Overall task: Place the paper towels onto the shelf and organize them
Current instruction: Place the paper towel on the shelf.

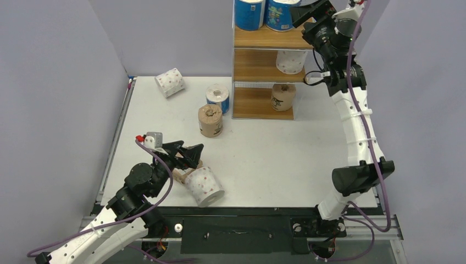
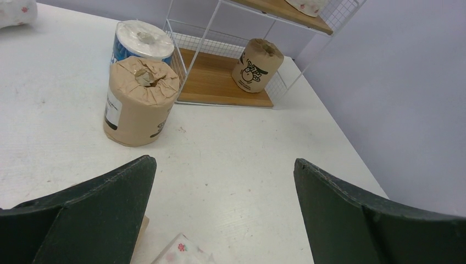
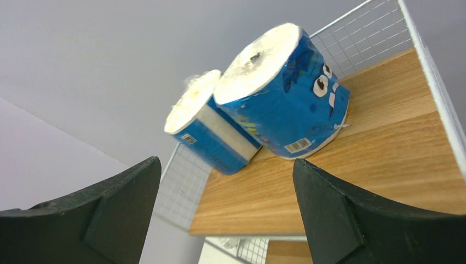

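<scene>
Left claw gapes empty by a dotted roll; right claw spread empty facing shelved blue rolls

White table between plain lavender-grey walls.

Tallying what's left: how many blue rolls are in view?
3: two blue rolls on the shelf's top board, one upright on the table. Others may be hidden.
</scene>
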